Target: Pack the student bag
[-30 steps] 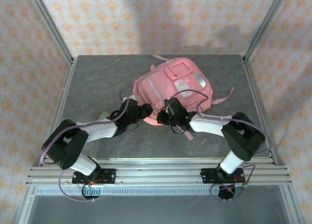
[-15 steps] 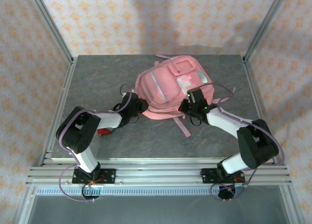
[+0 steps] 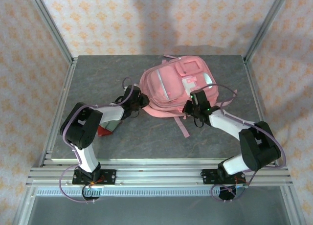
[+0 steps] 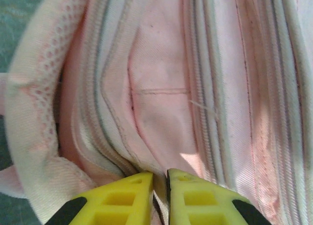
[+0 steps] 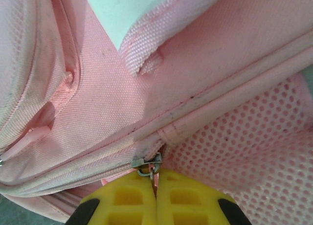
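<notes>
The large pink woven-fabric backpack, with mesh panels, ribbed grey zip tracks and pale teal-white patches, lies flat toward 1 o'clock on the speckled grey table. The left arm lies low with its elbow folded, and the yellow-fingered left gripper at the bag's 8 o'clock edge is nearly pressed together on a fabric fold. The right arm stretches toward 10 o'clock, its right gripper pinching a small metal zip pull.
</notes>
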`<action>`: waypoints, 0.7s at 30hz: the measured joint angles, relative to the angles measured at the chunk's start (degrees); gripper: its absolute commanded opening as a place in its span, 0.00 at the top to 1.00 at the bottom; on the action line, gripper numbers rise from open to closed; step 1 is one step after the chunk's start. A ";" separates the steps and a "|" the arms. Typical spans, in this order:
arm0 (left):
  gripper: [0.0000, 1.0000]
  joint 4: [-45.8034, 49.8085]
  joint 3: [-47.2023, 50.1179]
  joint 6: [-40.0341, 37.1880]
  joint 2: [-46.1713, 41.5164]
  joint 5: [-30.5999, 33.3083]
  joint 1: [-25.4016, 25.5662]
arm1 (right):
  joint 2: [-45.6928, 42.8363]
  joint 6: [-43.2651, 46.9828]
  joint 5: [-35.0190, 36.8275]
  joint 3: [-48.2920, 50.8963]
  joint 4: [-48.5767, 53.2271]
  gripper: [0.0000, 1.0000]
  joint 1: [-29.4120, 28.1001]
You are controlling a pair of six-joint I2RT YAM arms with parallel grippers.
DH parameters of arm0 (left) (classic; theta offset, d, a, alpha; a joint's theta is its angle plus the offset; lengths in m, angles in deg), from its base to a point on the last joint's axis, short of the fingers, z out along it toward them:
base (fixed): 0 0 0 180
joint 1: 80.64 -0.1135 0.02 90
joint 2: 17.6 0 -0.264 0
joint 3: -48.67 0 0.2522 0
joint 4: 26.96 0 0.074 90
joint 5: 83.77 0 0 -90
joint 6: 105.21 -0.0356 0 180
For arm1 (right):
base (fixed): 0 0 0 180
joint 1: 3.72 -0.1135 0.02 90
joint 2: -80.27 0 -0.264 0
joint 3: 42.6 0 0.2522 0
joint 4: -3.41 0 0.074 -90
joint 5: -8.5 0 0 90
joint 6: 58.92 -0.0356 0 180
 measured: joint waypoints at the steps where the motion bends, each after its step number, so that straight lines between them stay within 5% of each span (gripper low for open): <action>1: 0.82 0.44 -0.74 -0.44 0.46 0.00 -0.17 | -0.39 0.02 0.66 0.00 0.22 1.00 0.00; 7: 0.80 2.60 -4.24 -2.05 2.38 0.31 -1.03 | -1.05 0.13 2.99 0.09 1.64 1.00 -1.79; 12: 0.67 4.57 -6.51 -3.15 2.82 2.10 -2.67 | -1.25 -2.73 3.63 1.31 0.72 1.00 -8.92; 17: 0.55 5.11 -6.49 -3.93 1.49 3.02 -3.85 | -0.98 -4.94 0.55 1.18 0.57 0.68 -14.16; 21: 0.51 5.05 -1.55 -3.98 -6.27 2.36 -3.82 | -2.38 -4.79 -0.31 -0.59 3.28 0.61 -14.29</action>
